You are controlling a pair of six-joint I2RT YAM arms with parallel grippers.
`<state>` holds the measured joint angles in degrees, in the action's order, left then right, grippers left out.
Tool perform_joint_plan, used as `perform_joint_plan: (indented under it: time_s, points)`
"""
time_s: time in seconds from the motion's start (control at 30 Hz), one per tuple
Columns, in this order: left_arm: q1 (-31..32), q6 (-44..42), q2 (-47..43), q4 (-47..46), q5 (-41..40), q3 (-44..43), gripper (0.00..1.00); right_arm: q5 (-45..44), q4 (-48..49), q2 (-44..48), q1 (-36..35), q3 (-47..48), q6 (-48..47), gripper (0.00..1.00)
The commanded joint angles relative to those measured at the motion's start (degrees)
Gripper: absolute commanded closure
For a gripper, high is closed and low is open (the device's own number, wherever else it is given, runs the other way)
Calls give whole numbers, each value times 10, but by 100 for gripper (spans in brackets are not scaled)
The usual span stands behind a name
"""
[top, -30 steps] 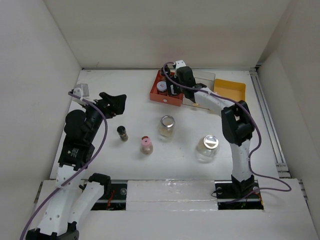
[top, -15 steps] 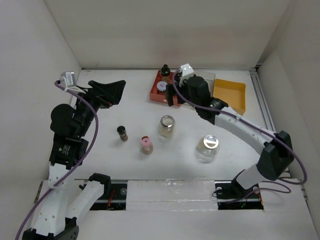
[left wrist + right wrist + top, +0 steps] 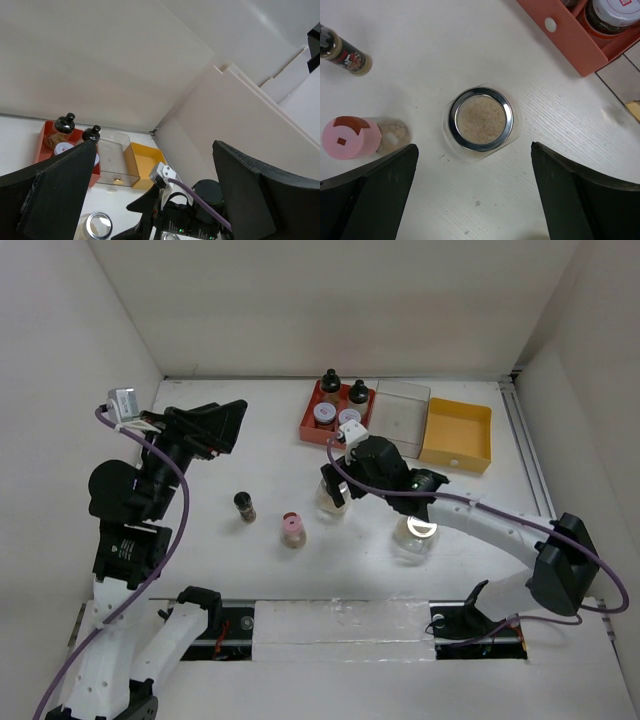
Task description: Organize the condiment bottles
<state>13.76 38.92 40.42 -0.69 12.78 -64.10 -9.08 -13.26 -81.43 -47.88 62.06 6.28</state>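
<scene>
Hovering over the glass jar (image 3: pixel 480 118)
Right gripper (image 3: pixel 474 146) is wide open, holding nothing; a crooked drop could bump the jar over.

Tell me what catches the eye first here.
The right gripper hangs with jaws wide open directly over a clear glass jar at mid-table. At the back, the red tray already holds four bottles, while a pink-capped bottle and a dark shaker sit loose to the jar's left.
</scene>
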Motion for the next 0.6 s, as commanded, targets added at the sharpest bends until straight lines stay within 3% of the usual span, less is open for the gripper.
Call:
perform_joint_plan:
  time_s: [0.0, 0.57]
  points:
    - [-1, -2, 0, -41, 24, 6, 1, -21, 11, -2, -6, 4, 7, 0]
    - [-1, -87, -25, 34, -22, 126, 1, 24, 51, -121, -6, 34, 1, 0]
